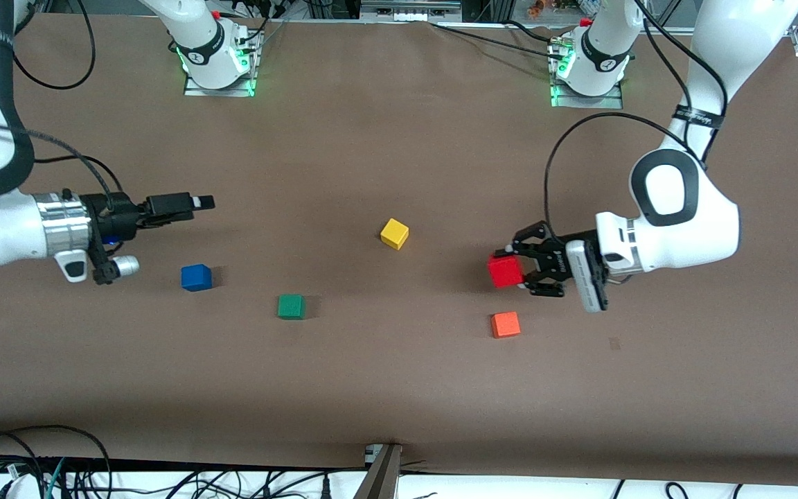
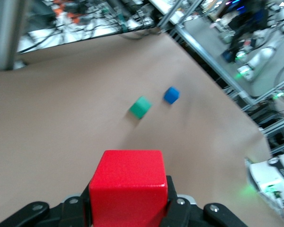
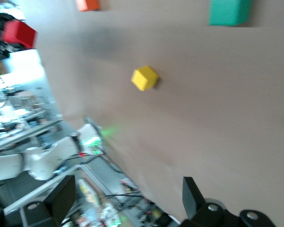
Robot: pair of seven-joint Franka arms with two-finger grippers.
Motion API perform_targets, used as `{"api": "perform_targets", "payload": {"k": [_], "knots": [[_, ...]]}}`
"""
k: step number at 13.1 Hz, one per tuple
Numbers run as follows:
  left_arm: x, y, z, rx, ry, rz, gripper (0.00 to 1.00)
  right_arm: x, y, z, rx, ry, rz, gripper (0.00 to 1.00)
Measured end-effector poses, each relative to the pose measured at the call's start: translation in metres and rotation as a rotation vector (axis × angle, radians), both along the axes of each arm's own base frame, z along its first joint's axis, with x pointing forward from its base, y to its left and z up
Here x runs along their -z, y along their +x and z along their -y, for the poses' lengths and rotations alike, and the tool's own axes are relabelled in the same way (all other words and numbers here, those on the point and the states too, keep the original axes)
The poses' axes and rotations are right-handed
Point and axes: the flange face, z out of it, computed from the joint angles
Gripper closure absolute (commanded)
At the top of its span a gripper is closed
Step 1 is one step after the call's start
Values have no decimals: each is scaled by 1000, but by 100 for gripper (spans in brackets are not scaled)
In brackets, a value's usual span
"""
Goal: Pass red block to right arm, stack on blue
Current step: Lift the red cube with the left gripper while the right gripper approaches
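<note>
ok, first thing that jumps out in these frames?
The red block, clamped in the left gripper and held off the table above the orange block. The right gripper hangs open over the table near the blue block.

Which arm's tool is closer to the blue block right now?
The right one. The right tool hangs open beside the blue block, at the right arm's end of the table. The left tool holds the red block up at the left arm's end.
</note>
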Motion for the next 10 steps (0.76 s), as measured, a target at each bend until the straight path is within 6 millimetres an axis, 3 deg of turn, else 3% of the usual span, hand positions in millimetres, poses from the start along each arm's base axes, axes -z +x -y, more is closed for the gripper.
{"api": "perform_targets", "payload": {"k": [3, 7, 10], "knots": [[11, -13, 58, 103, -124, 58, 100, 32, 13, -17, 62, 133, -51, 0], [23, -26, 107, 185, -291, 261, 100, 70, 26, -51, 145, 277, -105, 0], [30, -35, 135, 170, -354, 390, 100, 86, 30, -77, 198, 339, -123, 0]]}}
